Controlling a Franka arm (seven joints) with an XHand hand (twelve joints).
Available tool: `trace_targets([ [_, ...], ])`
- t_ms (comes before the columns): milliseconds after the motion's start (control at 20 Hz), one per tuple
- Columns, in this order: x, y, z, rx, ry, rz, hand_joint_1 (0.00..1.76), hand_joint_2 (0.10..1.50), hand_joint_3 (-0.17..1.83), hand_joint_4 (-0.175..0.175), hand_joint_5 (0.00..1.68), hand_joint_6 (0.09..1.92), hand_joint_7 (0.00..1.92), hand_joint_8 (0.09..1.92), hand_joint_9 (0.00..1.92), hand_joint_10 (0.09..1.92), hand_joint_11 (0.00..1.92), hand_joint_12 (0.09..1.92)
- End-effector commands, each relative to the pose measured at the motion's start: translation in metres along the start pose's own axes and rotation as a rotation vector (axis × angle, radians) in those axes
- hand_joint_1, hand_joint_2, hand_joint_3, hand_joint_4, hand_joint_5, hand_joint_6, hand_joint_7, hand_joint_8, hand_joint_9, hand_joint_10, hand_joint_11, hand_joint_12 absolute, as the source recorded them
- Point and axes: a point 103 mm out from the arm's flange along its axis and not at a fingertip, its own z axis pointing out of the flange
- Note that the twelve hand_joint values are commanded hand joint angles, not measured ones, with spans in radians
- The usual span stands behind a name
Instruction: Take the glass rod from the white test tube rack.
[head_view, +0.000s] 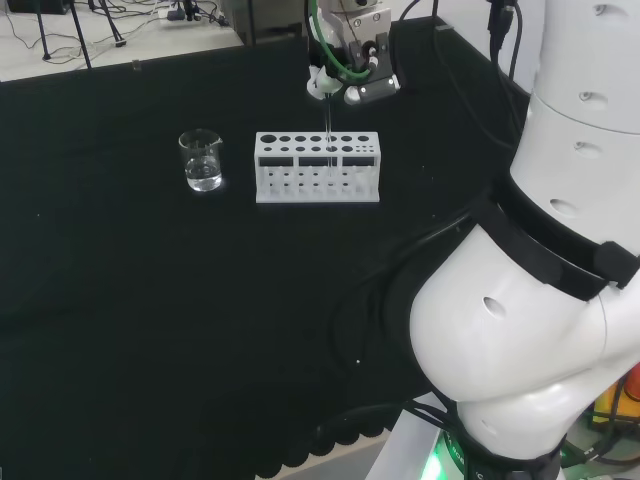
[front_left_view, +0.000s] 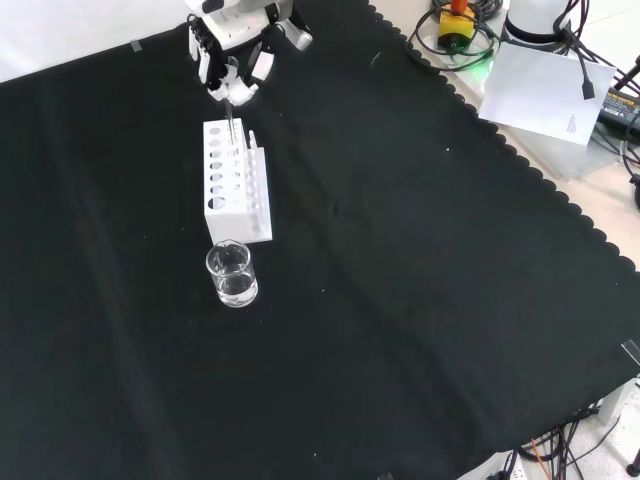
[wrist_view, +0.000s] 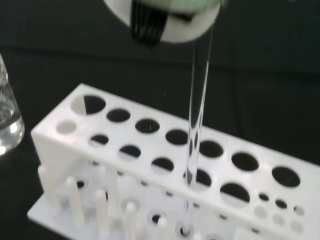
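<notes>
We see the robot hand (head_view: 345, 85) poised directly above the white test tube rack (head_view: 317, 168), which stands on the black-clothed worktop (head_view: 150, 300). Its fingers (front_left_view: 232, 88) are curled together around the top end of the glass rod (wrist_view: 197, 117), pinching it. The rod hangs upright from that grip and runs down through one of the holes in the rack's top plate; in the wrist view its lower end sits in the rack's base plate, so the rod is inside the rack. In the head view the rod (head_view: 328, 140) passes through a hole in the right half of the rack, in the row nearer to the camera. In the front view the rod (front_left_view: 231, 125) enters the rack (front_left_view: 236, 183) at its far end, the end nearest the hand. A small clear beaker (head_view: 202, 161) with a little clear liquid in it stands near the rack, to its left in the head view and just in front of its near end in the front view (front_left_view: 231, 274), apart from it. In the wrist view the beaker's glass wall (wrist_view: 7, 120) appears beside the rack's end (wrist_view: 55, 145).
</notes>
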Motion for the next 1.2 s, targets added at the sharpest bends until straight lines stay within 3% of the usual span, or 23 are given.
trace_targets([
  [50,-0.001,-0.009,-0.045,-0.151,0.052,0.061,1.28,0.75,0.51,-0.175,1.23,0.5,1.39,0.85,1.62,0.77,1.33,0.69],
  [200,-0.008,-0.021,-0.085,-0.205,0.075,0.084,1.3,0.95,0.16,-0.175,1.19,0.38,1.25,0.89,1.62,0.72,1.31,0.66],
  [350,-0.011,-0.032,-0.108,-0.263,0.093,0.095,1.31,0.99,0.07,-0.175,1.18,0.37,1.23,0.89,1.63,0.71,1.3,0.66],
  [800,-0.008,-0.048,-0.155,-0.333,0.118,0.107,1.31,1.03,0.01,-0.175,1.15,0.41,1.22,0.91,1.65,0.69,1.3,0.66],
  [1200,0.005,-0.048,-0.154,-0.32,0.118,0.068,1.3,1.03,0.01,-0.175,1.14,0.43,1.21,0.91,1.66,0.69,1.32,0.67],
])
